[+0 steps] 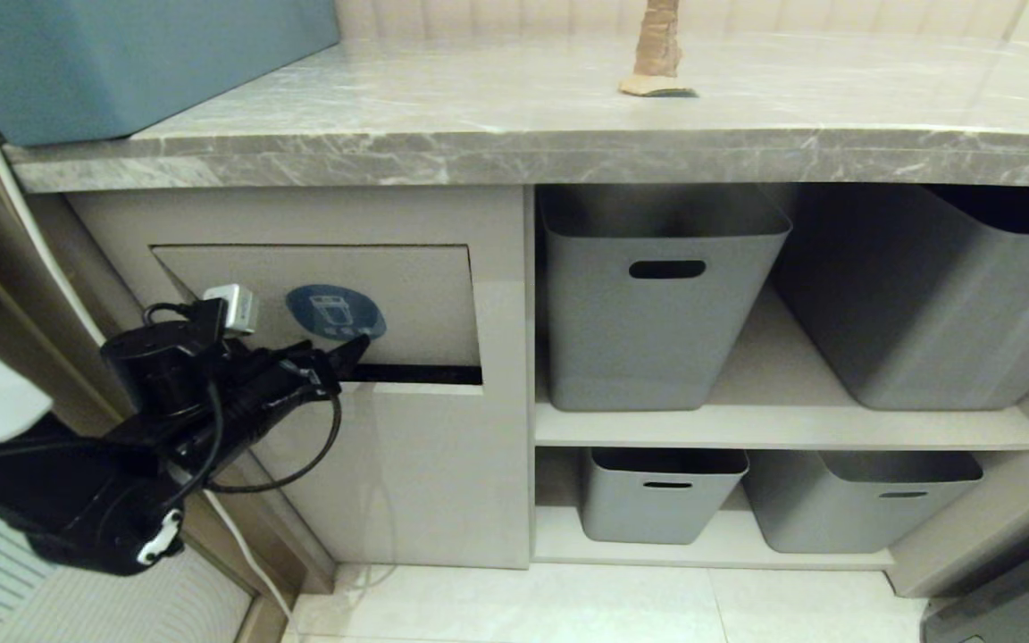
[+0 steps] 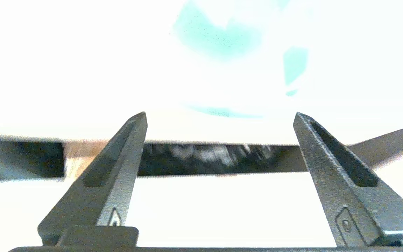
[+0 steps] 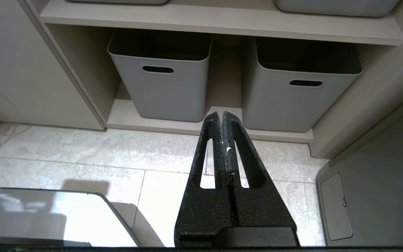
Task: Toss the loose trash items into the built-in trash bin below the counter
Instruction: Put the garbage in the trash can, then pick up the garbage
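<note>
Head view: my left gripper [image 1: 349,350] sits right at the dark slot under the flap of the built-in trash bin [image 1: 425,295], while one cardboard scrap [image 1: 656,54] waits up on the counter [image 1: 389,116]. Left wrist view: fingers [image 2: 124,154] spread wide, nothing between them, the slot just ahead. I judge this drop finished; next I need that scrap. Right wrist view: right gripper [image 3: 221,115] pinched shut, empty, parked above the floor.

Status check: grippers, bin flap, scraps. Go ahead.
Left gripper open, empty, at bin flap slot. Right gripper shut, parked low. One cardboard scrap on counter. Nothing blocking.
</note>
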`<state>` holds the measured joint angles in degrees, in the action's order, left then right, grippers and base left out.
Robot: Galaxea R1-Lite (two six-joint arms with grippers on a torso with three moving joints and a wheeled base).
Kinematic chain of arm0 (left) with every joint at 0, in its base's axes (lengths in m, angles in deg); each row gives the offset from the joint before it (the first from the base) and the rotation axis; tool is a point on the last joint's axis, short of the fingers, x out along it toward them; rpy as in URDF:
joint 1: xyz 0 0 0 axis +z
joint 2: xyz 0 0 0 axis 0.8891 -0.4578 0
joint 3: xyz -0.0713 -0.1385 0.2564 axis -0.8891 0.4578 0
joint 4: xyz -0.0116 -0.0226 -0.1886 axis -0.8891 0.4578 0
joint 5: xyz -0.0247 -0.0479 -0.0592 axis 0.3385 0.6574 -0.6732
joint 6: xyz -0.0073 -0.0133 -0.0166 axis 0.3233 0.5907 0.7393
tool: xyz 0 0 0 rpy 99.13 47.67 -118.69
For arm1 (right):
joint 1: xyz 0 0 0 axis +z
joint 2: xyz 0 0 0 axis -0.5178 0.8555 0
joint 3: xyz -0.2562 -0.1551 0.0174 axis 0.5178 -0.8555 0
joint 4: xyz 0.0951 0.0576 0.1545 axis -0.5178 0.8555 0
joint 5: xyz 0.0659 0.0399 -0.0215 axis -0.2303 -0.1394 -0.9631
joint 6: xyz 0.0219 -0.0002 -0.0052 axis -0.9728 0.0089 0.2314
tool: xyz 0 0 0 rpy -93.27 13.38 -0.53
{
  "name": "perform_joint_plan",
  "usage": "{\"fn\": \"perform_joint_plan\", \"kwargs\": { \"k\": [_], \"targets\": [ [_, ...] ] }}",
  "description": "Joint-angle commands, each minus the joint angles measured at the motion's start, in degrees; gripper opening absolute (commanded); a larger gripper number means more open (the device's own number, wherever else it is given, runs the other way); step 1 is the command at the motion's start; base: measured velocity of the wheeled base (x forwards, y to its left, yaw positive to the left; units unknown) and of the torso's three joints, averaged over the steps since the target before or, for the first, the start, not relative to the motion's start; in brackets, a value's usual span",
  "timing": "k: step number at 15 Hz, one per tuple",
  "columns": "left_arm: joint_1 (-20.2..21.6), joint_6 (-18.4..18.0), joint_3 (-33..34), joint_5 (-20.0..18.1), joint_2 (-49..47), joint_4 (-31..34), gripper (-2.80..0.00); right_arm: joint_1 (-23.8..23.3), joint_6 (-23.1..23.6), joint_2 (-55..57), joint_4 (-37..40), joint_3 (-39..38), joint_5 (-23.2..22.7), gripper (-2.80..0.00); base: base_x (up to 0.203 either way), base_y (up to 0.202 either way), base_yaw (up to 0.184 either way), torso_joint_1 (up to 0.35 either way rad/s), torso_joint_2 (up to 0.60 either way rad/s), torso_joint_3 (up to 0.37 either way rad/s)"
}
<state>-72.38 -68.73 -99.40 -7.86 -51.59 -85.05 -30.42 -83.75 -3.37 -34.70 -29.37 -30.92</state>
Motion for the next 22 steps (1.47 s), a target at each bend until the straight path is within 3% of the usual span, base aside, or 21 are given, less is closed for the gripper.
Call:
{"fn": "perform_joint_plan", "kwargs": {
  "k": [1, 2, 3, 8, 10, 14, 18, 20, 22],
  "targets": [
    [-0.41, 0.02, 7.18, -0.08, 9.19, -0.37, 0.0, 0.02, 0.03, 0.05, 0.05, -0.01, -0.02, -2.8, 0.0, 0.0, 0.0, 0.0, 0.0, 0.0],
    [-0.77, -0.02, 10.29, -0.11, 12.13, -0.38, 0.0, 0.02, 0.03, 0.05, 0.05, -0.01, -0.02, -2.8, 0.0, 0.0, 0.0, 0.0, 0.0, 0.0],
    [-1.24, -0.09, 13.54, -0.09, 15.47, -0.38, -2.8, 0.02, 0.03, 0.05, 0.05, -0.01, -0.02, -2.8, 0.0, 0.0, 0.0, 0.0, 0.0, 0.0],
    [-1.82, -1.03, 23.33, 0.04, 36.82, 2.88, -2.8, 0.02, 0.03, 0.05, 0.05, -0.01, -0.02, -2.8, 0.0, 0.0, 0.0, 0.0, 0.0, 0.0],
    [-0.2, -3.81, 24.41, 0.15, 49.15, 13.53, -2.8, 0.02, 0.03, 0.05, 0.05, -0.01, -0.02, -2.8, 0.0, 0.0, 0.0, 0.0, 0.0, 0.0],
    [4.47, -10.02, 26.91, 4.07, 73.11, 46.19, -2.8, 0.02, 0.03, 0.05, 0.05, -0.01, -0.02, -2.8, 0.0, 0.0, 0.0, 0.0, 0.0, 0.0],
    [7.17, -13.18, 33.33, 6.02, 97.31, 67.56, -2.8, 0.02, 0.11, 0.05, -0.01, -0.05, 0.03, -2.8, 0.0, 0.0, 0.0, 0.0, 0.0, 0.0],
    [8.9, -14.69, 34.71, 6.18, 104.87, 75.64, -2.8, 0.02, 0.03, 0.05, -0.04, -0.09, -0.02, -2.8, 0.0, 0.0, 0.0, 0.0, 0.0, 0.0],
    [9.47, -16.1, 35.53, 6.15, 110.19, 77.04, -2.8, 0.02, -0.06, 0.05, -0.04, -0.09, -0.02, -2.8, 0.0, 0.0, 0.0, 0.0, 0.0, 0.0]
  ]
}}
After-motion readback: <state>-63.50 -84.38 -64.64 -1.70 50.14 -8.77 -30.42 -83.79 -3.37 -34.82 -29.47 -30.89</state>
